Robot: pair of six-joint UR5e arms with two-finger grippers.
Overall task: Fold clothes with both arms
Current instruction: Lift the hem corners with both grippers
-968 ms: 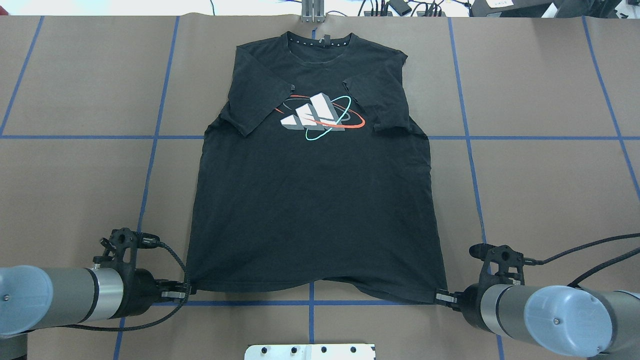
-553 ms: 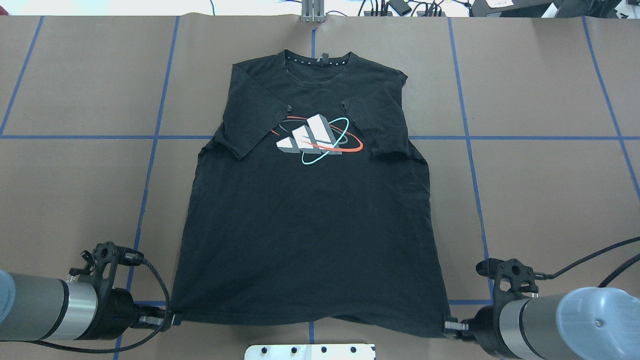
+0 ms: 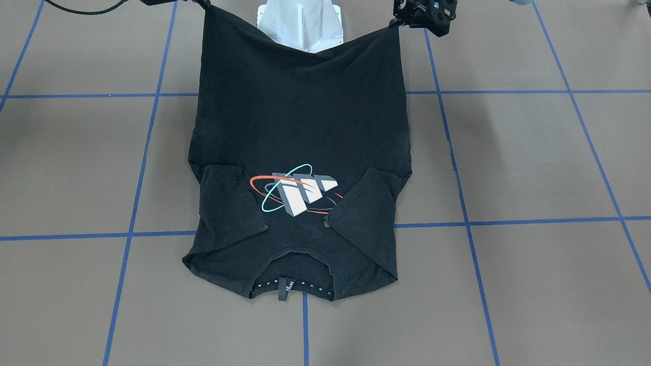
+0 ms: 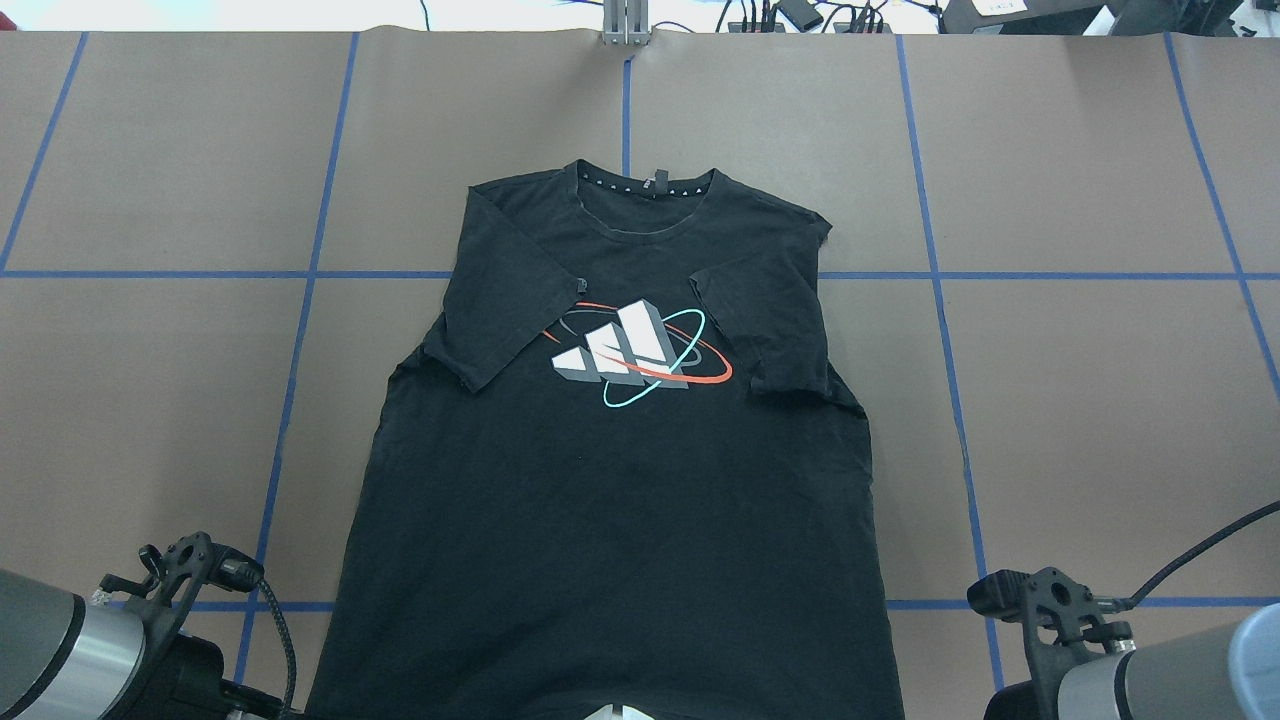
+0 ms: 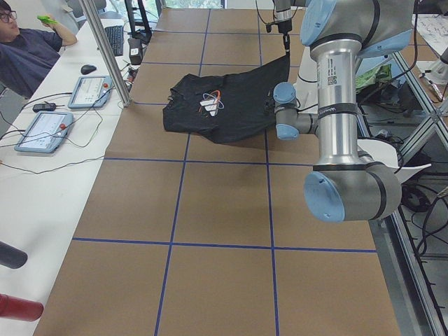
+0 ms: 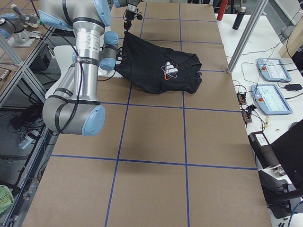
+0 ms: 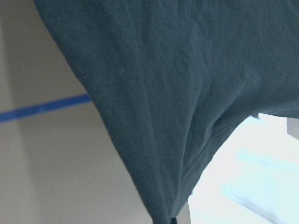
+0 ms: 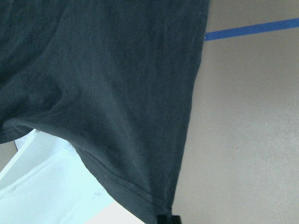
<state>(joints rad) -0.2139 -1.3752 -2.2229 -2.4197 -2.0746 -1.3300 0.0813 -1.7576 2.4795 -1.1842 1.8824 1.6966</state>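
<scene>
Plenty of bare table [image 4: 1050, 400] lies either side of the base [image 3: 300, 25] and beyond it. Shirt [image 4: 610, 480] (logo up) stretches outward from above the base, collar end flat, hem held up. Left gripper [image 3: 396, 21] and right gripper [image 3: 202, 4] each pinch a hem corner, flanking the base.

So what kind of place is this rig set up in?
Probably a robotics lab workbench: the table under the T-shirt is covered in brown paper gridded with blue tape, control pendants sit on a side desk, and a person sits there.
</scene>
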